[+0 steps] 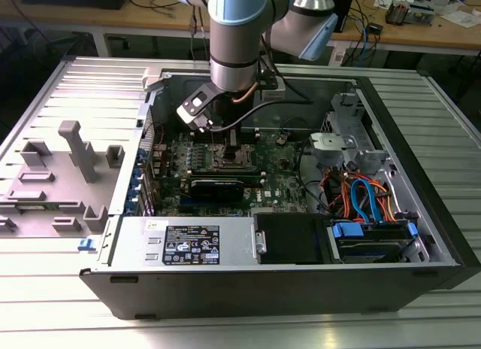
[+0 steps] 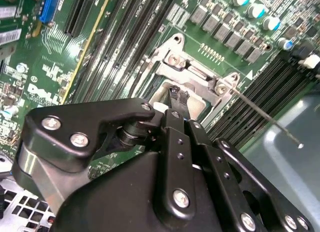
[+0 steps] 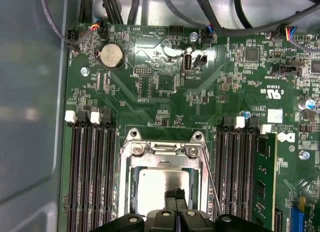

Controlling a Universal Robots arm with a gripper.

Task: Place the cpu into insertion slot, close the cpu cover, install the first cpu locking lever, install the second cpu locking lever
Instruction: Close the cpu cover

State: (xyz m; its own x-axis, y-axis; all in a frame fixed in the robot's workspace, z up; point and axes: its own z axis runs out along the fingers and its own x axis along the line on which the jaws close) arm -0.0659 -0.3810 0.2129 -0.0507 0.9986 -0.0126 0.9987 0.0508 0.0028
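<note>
Your tool [image 3: 175,193], pinched narrow and empty, sits right at the cpu [image 3: 157,184] lying in the insertion slot [image 3: 125,182]; any sideways drag from here could skew it out of seat.

Silver-grey cpu [image 3: 160,187] flat in insertion slot [image 3: 125,184]

The exterior view looks down at a slant, from well off, on the whole open computer case [image 1: 225,289]. Both wrist views sit close above the motherboard [image 3: 165,97]: the first wrist view faces it squarely, the second wrist view obliquely past my tool [image 2: 178,94]; both share the insertion slot [image 3: 162,149].
</note>
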